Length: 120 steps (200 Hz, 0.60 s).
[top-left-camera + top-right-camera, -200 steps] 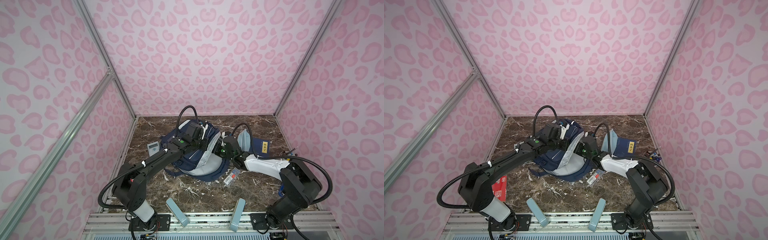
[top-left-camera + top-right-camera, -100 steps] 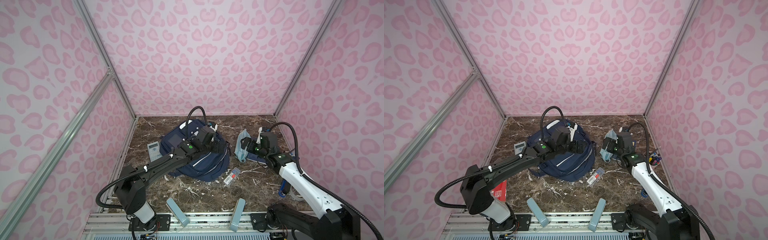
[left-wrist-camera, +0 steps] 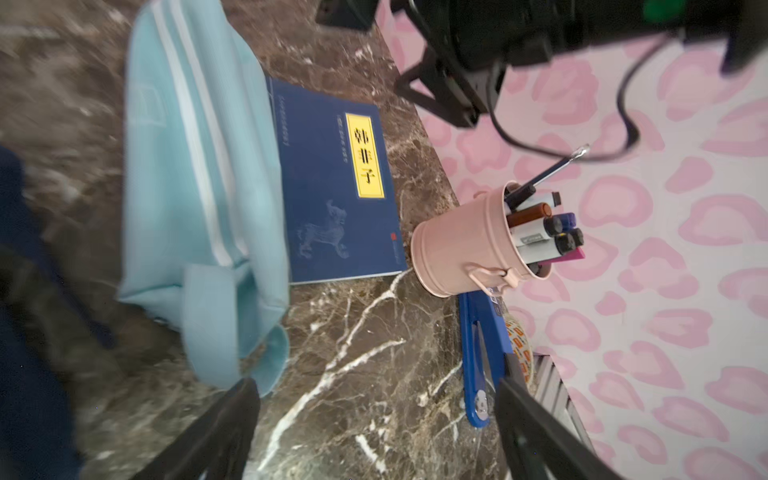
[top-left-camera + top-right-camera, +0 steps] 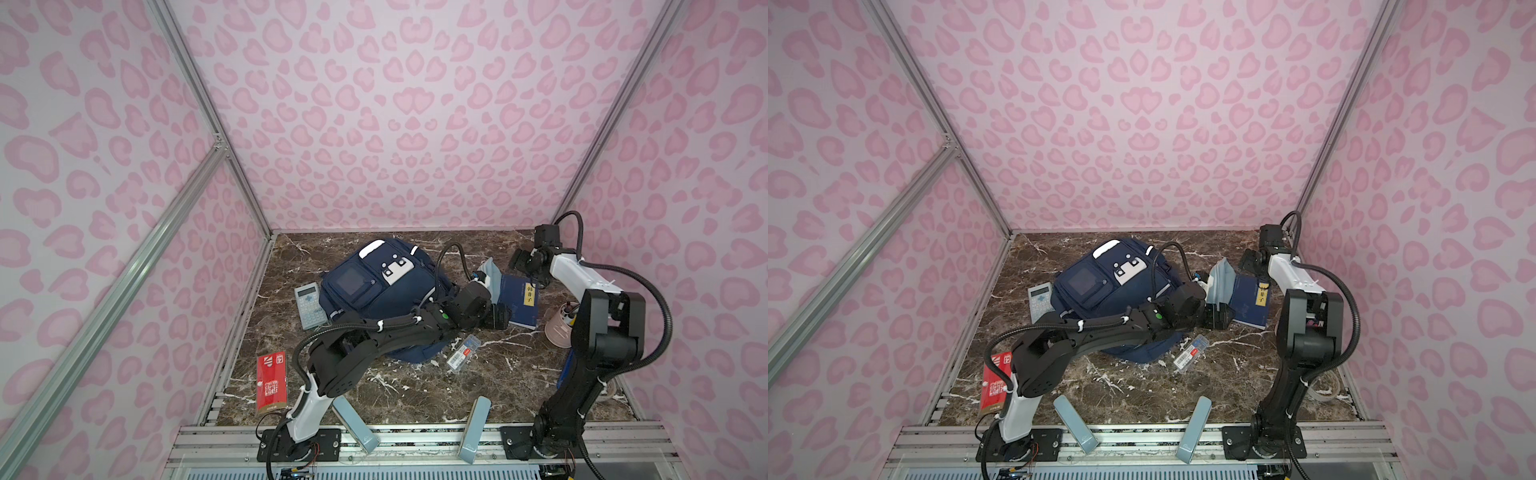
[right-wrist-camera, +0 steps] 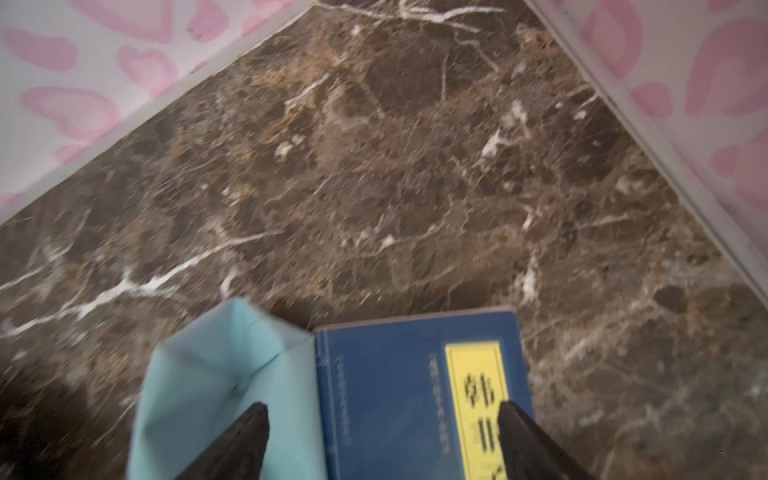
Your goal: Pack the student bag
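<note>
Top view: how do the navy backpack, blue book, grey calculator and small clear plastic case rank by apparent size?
Largest: navy-blue fabric backpack.
Next, unranked: dark blue book with yellow label and grey calculator. They look alike, and the book is partly covered.
Smallest: small clear plastic case.

I can read one thing only: 韩非子, black on the yellow label (image 3: 365,156) of the blue book (image 3: 332,216), which lies at three o'clock in both top views. The book's small white print is illegible to me, and so is the red packet (image 4: 271,380) with its QR code at eight o'clock.
</note>
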{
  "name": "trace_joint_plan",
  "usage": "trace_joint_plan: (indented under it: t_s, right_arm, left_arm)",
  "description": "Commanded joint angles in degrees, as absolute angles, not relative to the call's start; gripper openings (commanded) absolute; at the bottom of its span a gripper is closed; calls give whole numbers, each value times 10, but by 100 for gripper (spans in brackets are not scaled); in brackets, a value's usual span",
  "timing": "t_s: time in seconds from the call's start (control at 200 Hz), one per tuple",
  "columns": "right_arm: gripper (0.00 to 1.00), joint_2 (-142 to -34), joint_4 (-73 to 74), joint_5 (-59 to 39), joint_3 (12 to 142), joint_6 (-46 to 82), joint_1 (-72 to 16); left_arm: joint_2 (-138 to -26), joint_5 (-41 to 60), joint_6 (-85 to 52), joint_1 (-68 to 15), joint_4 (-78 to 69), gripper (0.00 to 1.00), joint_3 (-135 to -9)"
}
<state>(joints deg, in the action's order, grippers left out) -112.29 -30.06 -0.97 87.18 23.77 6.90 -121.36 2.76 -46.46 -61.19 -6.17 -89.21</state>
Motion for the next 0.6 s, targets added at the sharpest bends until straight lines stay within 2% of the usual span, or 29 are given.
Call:
trace_joint_plan:
  t_s: [0.0, 0.06, 0.14, 0.235, 0.3, 0.47, 0.595]
  right_arm:
    - [75, -1189, -368, 38, 955, 201, 70]
    - [70, -1228, -389, 53, 999, 185, 71]
    - [57, -1289, -445, 39, 1077, 168, 74]
    - [55, -1337, -486, 23, 1127, 157, 72]
    - [49, -1351, -505, 20, 1139, 156, 69]
    - [48, -1358, -517, 19, 1123, 164, 67]
    - [48, -1342, -530, 25, 1085, 162, 63]
  left_arm:
    - [-1237, 22, -503, -617, -99, 86, -902]
    - [-1250, 23, -511, -623, -105, 82, -902]
    - [-1277, 48, -538, -624, -140, 80, -903]
    - [-1308, 48, -541, -626, -124, 78, -925]
    - [-1322, 33, -531, -626, -99, 77, -938]
    - [-1331, -29, -500, -631, -38, 75, -948]
    - [-1339, -36, -498, -630, -32, 75, -948]
